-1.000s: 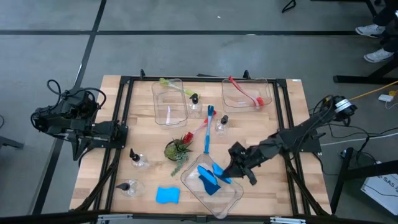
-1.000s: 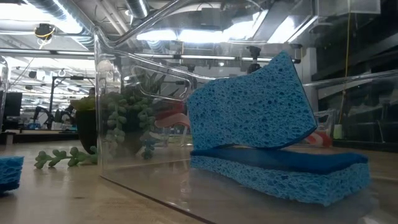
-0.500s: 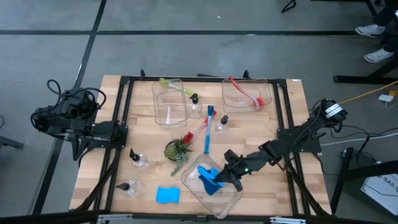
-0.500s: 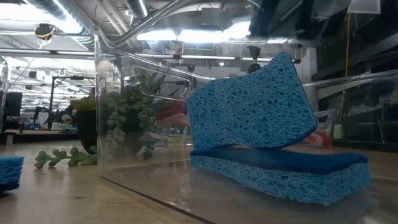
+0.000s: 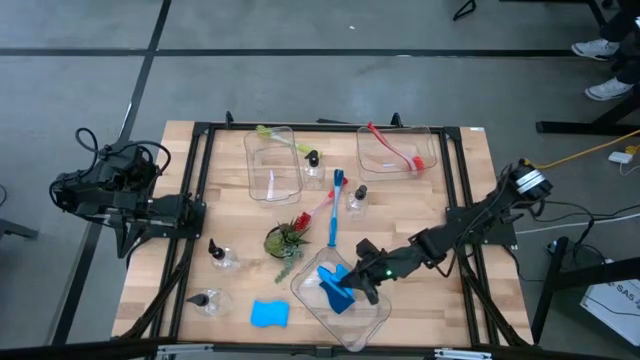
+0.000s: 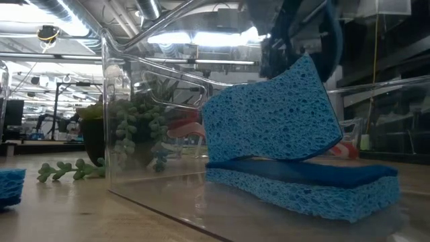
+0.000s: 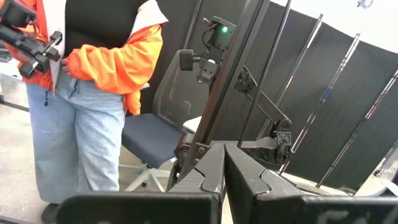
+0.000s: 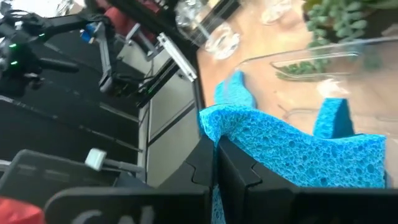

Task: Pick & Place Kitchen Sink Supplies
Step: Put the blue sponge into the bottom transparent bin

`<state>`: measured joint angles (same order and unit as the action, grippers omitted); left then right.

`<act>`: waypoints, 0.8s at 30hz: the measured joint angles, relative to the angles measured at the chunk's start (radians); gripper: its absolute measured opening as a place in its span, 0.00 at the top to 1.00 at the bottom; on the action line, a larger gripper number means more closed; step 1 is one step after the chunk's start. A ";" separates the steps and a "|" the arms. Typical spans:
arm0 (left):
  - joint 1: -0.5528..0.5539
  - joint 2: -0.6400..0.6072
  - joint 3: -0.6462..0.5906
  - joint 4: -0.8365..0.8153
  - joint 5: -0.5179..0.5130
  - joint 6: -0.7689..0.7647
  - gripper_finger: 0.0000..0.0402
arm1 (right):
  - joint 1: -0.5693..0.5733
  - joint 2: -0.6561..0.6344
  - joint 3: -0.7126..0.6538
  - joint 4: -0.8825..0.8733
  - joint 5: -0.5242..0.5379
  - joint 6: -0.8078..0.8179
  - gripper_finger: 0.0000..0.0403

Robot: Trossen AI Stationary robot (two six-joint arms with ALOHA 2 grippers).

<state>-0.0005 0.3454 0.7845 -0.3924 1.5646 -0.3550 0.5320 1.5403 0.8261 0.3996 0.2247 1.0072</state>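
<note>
Two blue sponges [image 5: 338,288] lie in the near clear bin [image 5: 368,318] (one leaning on the other). Right pincer [image 5: 352,290] at them, fingers together, another gripped. Fourth sponge [image 5: 269,314] on counter [image 5: 450,190]. Left pincer [image 7: 222,163] together, off the counter's left edge.

Blue sponges [image 5: 335,288], a red brush [image 5: 392,148], green-and-red plant [image 5: 284,240], pale wooden table [image 5: 470,190].

My fingers [image 7: 242,183] sit pressed together, pointing off the table at a person in an orange jacket [image 7: 118,53] beside a blue office chair [image 7: 152,134].
</note>
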 joint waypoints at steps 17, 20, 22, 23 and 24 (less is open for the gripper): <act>0.000 0.000 0.000 0.000 0.000 0.000 0.98 | 0.000 0.025 0.000 0.028 0.037 0.033 0.78; 0.000 0.000 0.000 0.000 0.000 0.000 0.98 | 0.000 0.025 0.000 0.028 0.037 0.031 0.73; 0.000 0.000 0.000 0.000 0.000 0.000 0.98 | 0.000 0.025 0.000 0.030 0.046 0.019 0.70; 0.000 0.000 0.000 0.000 0.000 0.000 0.98 | -0.002 0.025 0.000 0.035 0.048 0.009 0.68; 0.000 0.000 0.000 0.000 0.000 0.000 0.98 | -0.005 0.025 0.000 0.039 0.047 0.001 0.67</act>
<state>-0.0006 0.3454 0.7845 -0.3927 1.5646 -0.3550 0.5266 1.5654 0.8265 0.4382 0.2718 1.0083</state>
